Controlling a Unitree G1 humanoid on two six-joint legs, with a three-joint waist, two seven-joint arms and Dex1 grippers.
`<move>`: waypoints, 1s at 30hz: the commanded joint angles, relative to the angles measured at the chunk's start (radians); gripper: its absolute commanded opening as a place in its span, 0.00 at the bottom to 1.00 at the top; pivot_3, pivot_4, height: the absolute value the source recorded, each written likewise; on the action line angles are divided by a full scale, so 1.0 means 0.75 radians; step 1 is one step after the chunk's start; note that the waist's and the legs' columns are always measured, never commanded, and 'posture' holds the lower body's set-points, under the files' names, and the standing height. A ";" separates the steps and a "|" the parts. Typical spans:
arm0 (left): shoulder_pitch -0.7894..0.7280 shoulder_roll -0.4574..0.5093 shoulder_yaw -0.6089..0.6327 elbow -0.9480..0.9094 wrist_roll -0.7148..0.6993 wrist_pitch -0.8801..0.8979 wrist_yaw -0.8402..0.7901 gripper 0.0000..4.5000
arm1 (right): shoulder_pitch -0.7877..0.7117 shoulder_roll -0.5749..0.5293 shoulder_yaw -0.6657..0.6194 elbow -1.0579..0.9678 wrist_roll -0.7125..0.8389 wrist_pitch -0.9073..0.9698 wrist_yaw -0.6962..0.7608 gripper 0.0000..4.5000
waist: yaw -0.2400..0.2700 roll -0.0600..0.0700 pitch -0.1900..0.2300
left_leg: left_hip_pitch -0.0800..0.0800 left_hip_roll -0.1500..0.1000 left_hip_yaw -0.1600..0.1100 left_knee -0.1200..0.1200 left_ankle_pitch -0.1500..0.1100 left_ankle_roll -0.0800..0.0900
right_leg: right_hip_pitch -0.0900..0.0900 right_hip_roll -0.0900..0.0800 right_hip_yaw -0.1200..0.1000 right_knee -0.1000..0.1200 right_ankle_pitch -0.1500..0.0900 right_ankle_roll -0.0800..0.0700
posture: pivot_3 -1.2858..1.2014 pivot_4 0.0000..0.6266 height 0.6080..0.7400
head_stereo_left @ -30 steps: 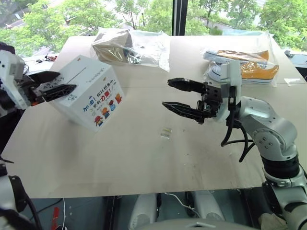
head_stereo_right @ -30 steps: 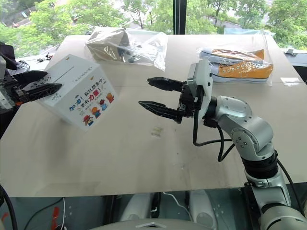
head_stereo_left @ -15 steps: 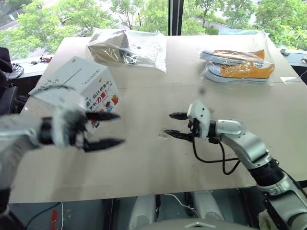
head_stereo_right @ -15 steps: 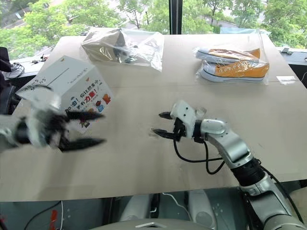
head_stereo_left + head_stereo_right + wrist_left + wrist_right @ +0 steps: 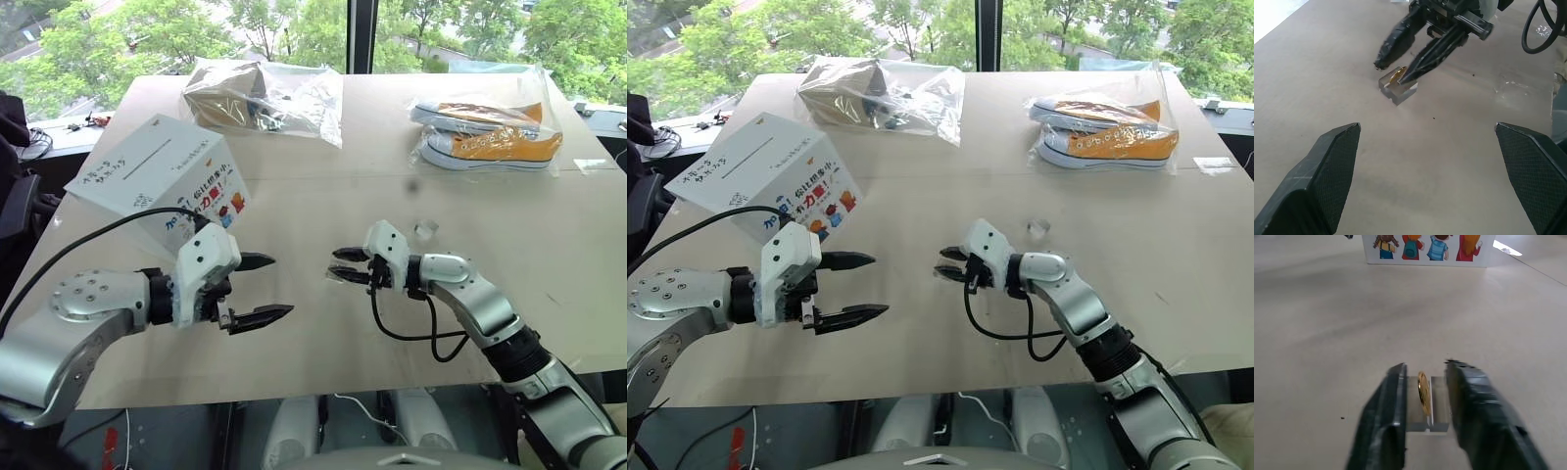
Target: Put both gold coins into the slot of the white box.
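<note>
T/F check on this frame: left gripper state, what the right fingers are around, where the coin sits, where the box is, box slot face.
1. The left gripper is wide open and holds nothing. True.
2. The right gripper has its fingers on either side of a gold coin. True.
3. The coin lies flat on the table. False: it stands on edge in a small clear holder.
4. The white box is held by the left gripper. False: it sits on the table, apart from both grippers.
5. The slot is on the box's upward-facing side. True.

Beige table [image 5: 294, 333]; window [image 5: 294, 29], green trees [image 5: 88, 39] outside.
</note>
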 commanded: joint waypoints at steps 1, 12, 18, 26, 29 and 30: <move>-0.017 0.005 -0.006 -0.019 0.008 -0.019 0.010 1.00 | 0.007 0.016 -0.047 -0.061 0.025 0.015 0.007 0.01 | 0.000 0.000 0.000 | 0.000 0.000 0.000 0.000 0.000 0.000 | 0.000 0.000 0.000 0.000 0.000 0.000 | 0.52 0.24 1.00; -0.114 -0.166 0.021 0.041 -0.127 0.011 0.121 1.00 | 0.003 0.114 -0.193 -0.143 0.182 0.177 -0.046 0.01 | 0.006 0.000 0.000 | 0.001 0.000 -0.002 0.001 0.000 0.000 | 0.002 0.000 -0.001 0.000 0.000 0.000 | 0.52 0.24 1.00; -0.195 -0.455 0.188 0.076 -0.627 0.101 0.399 1.00 | -0.053 0.276 -0.412 -0.304 0.578 0.481 -0.150 0.01 | 0.016 0.000 -0.001 | -0.001 0.000 -0.006 0.003 0.000 0.000 | 0.003 -0.004 -0.001 0.000 0.001 0.000 | 0.52 0.24 1.00; -0.303 -0.799 0.254 0.110 -1.106 -0.087 0.853 1.00 | -0.168 0.533 -0.655 -0.350 1.088 0.682 -0.462 0.01 | 0.021 0.000 -0.002 | 0.000 -0.002 -0.010 0.004 0.001 -0.001 | 0.005 -0.010 -0.006 0.001 0.003 -0.003 | 0.52 0.24 1.00; -0.303 -0.857 0.211 0.086 -1.190 -0.132 0.925 1.00 | -0.195 0.563 -0.667 -0.340 1.146 0.677 -0.530 0.01 | 0.020 0.000 -0.002 | 0.000 -0.003 -0.009 0.004 0.001 -0.001 | 0.006 -0.010 -0.005 0.001 0.003 -0.003 | 0.52 0.24 1.00; -0.295 -0.874 0.189 0.072 -1.205 -0.141 0.938 1.00 | -0.202 0.573 -0.670 -0.339 1.167 0.676 -0.551 0.01 | 0.020 0.000 -0.002 | 0.000 -0.004 -0.009 0.004 0.001 -0.001 | 0.006 -0.008 -0.006 0.001 0.003 -0.003 | 0.52 0.24 1.00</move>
